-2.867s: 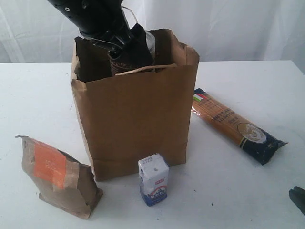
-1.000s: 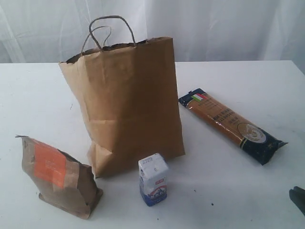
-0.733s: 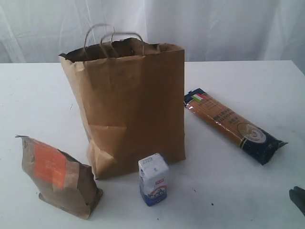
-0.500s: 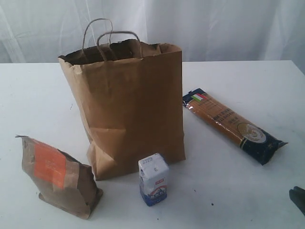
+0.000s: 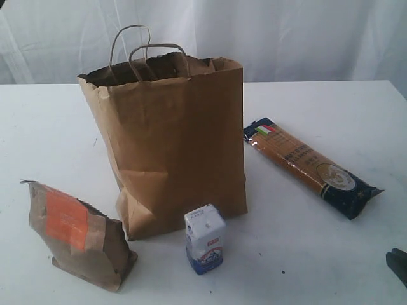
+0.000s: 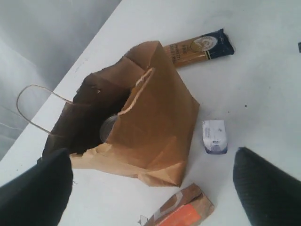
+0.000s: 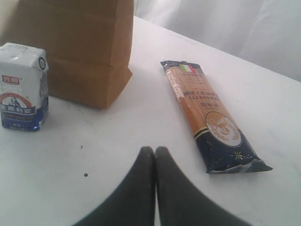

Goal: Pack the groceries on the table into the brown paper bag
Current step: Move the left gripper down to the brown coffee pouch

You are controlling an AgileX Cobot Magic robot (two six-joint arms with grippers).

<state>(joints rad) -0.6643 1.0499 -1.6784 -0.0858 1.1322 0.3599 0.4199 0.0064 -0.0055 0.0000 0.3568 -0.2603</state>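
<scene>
The brown paper bag stands upright mid-table with its mouth open. In the left wrist view, looking down from high above, a round pale lid shows inside the bag. My left gripper is open with nothing between its wide-apart fingers. On the table lie the kraft pouch, the white-blue carton and the spaghetti packet. My right gripper is shut and empty, low over the table near the spaghetti packet and carton.
The white table ends at a white curtain behind. The right gripper's tip shows at the lower right edge of the exterior view. The bag's loop handles stick up above its mouth.
The left arm, earlier reaching into the bag with a dark jar, has lifted out of the exterior view. The bag swayed, then settled with its mouth open. The right gripper stayed still.
</scene>
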